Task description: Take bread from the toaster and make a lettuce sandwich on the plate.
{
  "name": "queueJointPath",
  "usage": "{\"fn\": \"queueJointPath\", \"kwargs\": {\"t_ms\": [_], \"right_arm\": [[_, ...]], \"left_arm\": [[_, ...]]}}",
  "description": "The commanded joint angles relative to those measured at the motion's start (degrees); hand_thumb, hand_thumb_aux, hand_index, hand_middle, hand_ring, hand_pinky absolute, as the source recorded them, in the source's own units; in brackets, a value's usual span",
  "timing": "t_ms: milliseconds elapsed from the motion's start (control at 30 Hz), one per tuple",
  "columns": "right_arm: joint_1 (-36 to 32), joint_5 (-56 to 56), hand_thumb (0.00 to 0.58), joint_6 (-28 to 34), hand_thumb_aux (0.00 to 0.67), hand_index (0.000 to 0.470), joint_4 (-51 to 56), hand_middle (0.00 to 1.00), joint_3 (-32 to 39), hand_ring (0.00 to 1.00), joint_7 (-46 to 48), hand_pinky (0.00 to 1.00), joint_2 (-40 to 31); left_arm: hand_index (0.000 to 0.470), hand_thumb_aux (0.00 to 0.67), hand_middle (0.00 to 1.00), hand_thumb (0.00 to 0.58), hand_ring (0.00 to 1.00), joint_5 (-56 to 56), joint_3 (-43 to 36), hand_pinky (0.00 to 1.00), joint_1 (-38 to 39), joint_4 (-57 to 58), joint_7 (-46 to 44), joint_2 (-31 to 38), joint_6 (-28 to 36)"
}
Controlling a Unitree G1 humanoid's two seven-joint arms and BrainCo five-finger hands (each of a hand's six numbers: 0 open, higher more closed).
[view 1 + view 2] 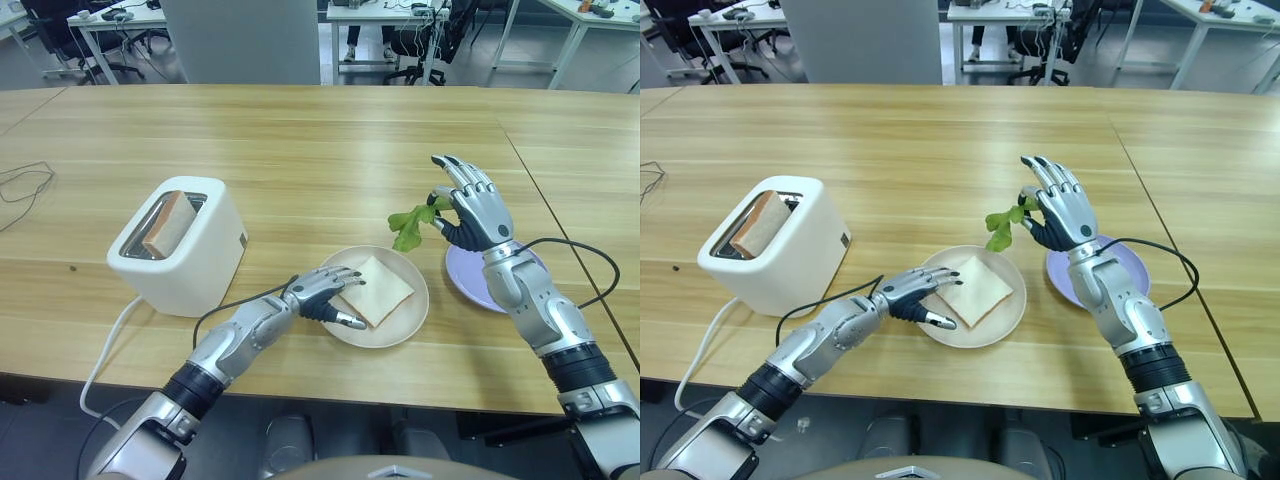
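My right hand (478, 212) pinches the lettuce leaf (410, 224) in the air by the far rim of the beige plate (400, 335), near the purple plate (468, 282). My left hand (322, 290) lies loosely open and holds nothing, its fingertips at the bread slice (380, 290) on the beige plate. A second slice (168, 224) stands in the toaster (200, 270).

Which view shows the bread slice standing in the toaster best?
The left eye view, narrowly: the bread slice stands in the toaster slot nearer the picture's middle, crust and broad face plain. The right eye view shows the same slice equally whole, but closer to the left edge.
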Motion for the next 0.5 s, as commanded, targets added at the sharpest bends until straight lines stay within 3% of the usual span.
{"fn": "queueJointPath", "kwargs": {"t_ms": [33,267,500], "right_arm": [[0.5,0.45,0.58,-0.42,0.67,0.46,-1.33,0.0,-0.13,0.0,0.26,0.0,0.77],[-1.94,-1.12,0.58,-2.07,0.67,0.46,1.09,0.0,4.32,0.0,1.56,0.0,4.71],[-9.09,-2.42,0.58,-3.98,0.67,0.46,10.02,0.0,9.27,0.0,0.7,0.0,9.95]], "left_arm": [[0.0,0.0,0.0,0.0,0.0,0.41,1.76,0.0,0.52,-1.65,0.9,0.19,0.59],[0.0,0.0,0.0,0.0,0.0,-1.52,10.3,0.0,0.57,-6.65,8.67,-1.91,3.43],[0.0,0.0,0.0,0.0,0.0,-6.94,20.68,0.0,8.75,-13.14,13.96,-4.75,7.12]]}}
